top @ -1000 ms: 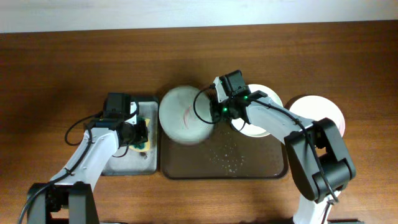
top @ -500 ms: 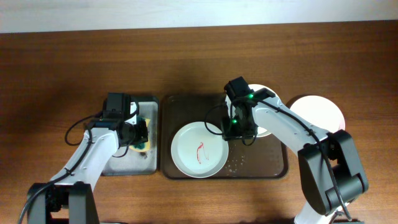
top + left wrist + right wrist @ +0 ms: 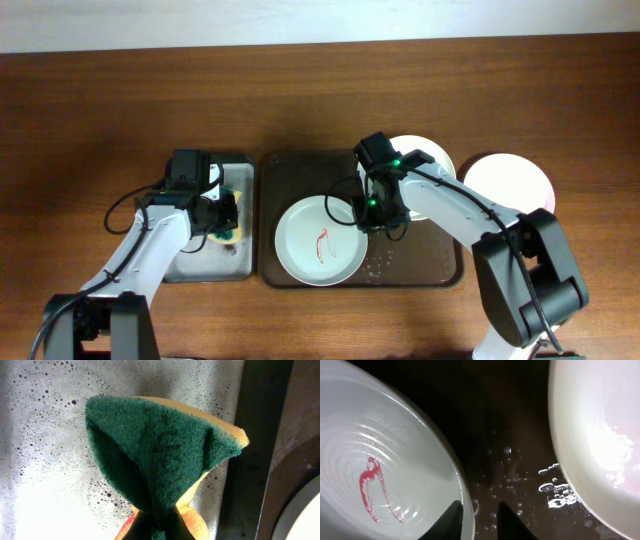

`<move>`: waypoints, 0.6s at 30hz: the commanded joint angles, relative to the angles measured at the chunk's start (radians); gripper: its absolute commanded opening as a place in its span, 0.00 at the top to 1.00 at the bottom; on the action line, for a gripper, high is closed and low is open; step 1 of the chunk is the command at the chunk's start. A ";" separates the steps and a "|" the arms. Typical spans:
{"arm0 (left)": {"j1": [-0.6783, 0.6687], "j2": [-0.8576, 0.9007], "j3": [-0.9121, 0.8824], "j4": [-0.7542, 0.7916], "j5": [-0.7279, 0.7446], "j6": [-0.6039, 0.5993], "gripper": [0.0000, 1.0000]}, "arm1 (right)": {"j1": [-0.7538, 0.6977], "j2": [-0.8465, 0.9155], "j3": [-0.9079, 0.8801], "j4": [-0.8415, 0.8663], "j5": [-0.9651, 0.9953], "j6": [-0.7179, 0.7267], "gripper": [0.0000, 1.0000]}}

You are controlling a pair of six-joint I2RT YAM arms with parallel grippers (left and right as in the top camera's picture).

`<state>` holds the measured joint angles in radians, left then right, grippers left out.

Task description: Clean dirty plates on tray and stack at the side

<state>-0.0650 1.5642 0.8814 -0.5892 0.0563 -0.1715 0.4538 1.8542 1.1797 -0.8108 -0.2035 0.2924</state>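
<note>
The pale mint-green plate point(image 3: 320, 240) lies flat on the left half of the dark brown tray point(image 3: 420, 262), with a red squiggle in it. My right gripper point(image 3: 373, 214) is at its right rim. In the right wrist view its fingers point(image 3: 482, 517) straddle that rim point(image 3: 395, 460), slightly apart, over the wet tray floor point(image 3: 510, 425). A white plate point(image 3: 425, 160) sits at the tray's far right corner, partly under my right arm, and also shows in the right wrist view point(image 3: 600, 435). Another white plate point(image 3: 512, 180) lies on the table to the right. My left gripper point(image 3: 222, 215) is shut on a sponge.
The green and yellow sponge point(image 3: 160, 455) hangs pinched in my left fingers point(image 3: 155, 527) over the wet grey sponge tray point(image 3: 40, 460), which stands left of the brown tray point(image 3: 195, 262). Water drops dot the brown tray near its front.
The mint-green plate went from raised and tilted at the tray's far left to lying flat at the front left. My right gripper moved with it and now straddles its rim. The left arm has not moved.
</note>
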 commanded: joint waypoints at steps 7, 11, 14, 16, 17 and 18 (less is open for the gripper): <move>0.002 -0.167 0.025 -0.011 0.092 0.020 1.00 | 0.012 0.034 -0.010 0.023 -0.002 0.074 0.96; -0.017 -0.207 0.023 -0.005 0.303 0.001 1.00 | 0.012 0.034 -0.015 0.020 -0.013 0.110 0.96; -0.111 -0.170 0.022 0.030 0.374 -0.037 1.00 | 0.012 0.034 -0.015 0.029 -0.013 0.109 0.80; -0.192 -0.123 0.022 0.076 0.374 -0.150 1.00 | 0.011 0.034 -0.015 0.041 -0.013 0.110 0.77; -0.238 -0.089 0.022 0.107 0.373 -0.197 1.00 | 0.011 0.034 -0.015 0.050 -0.013 0.110 0.86; -0.273 -0.057 0.022 0.134 0.373 -0.243 1.00 | 0.010 0.034 -0.015 0.058 -0.013 0.110 0.93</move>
<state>-0.2676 1.4425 0.8833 -0.5007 0.3920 -0.2790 0.4557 1.8767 1.1748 -0.7654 -0.2146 0.3973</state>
